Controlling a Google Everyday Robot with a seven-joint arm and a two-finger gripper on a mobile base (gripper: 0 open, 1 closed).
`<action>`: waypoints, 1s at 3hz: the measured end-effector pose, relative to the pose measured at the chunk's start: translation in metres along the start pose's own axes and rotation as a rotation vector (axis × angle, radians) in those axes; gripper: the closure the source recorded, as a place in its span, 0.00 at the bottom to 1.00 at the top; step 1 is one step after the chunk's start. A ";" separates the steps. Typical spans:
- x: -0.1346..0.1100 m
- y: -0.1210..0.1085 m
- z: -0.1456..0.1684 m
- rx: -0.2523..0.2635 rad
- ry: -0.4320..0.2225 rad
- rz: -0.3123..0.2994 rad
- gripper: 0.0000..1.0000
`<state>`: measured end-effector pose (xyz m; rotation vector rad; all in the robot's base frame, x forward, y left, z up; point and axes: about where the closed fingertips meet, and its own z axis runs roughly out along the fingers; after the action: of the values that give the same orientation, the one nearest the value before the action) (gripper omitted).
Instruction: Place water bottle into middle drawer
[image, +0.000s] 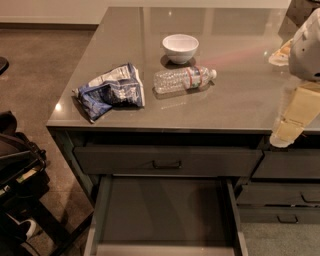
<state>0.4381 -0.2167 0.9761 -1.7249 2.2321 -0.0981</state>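
Camera view, contents left to right.

1. Dark gear (17, 170): sitting on the brown floor (45, 55) at the far left, apart from the cabinet.
2. Blue-and-white snack bag (112, 90): lying crumpled on the countertop (240, 100), near the left edge.
3. Middle drawer (165, 210): standing pulled out below the counter's front edge, its flat floor showing bare. The shallow drawer front (167, 161) above it is sitting closed.
4. White bowl (180, 47): resting just behind the bottle.
5. Water bottle (182, 79): lying on its side on the countertop, cap pointing right, right of the bag and in front of the bowl.
6. Gripper (287, 131): hanging at the right edge of the view, over the counter's front edge, well apart from the bottle. It is fully open. It is not holding the bottle.

Risks you are facing: the bottle is round and the grey top is glossy, so a glancing touch is likely to send it rolling. A wide approach is likely to knock the bowl. The thin ribbed plastic may be slipping under a loose hold, dropping short of the drawer.
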 end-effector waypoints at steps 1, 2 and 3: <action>0.000 0.000 0.000 0.000 0.000 0.000 0.00; -0.005 -0.005 -0.001 0.008 -0.013 -0.025 0.00; -0.024 -0.034 0.009 0.004 -0.086 -0.095 0.00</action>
<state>0.4779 -0.2016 0.9806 -1.7985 2.0880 -0.0485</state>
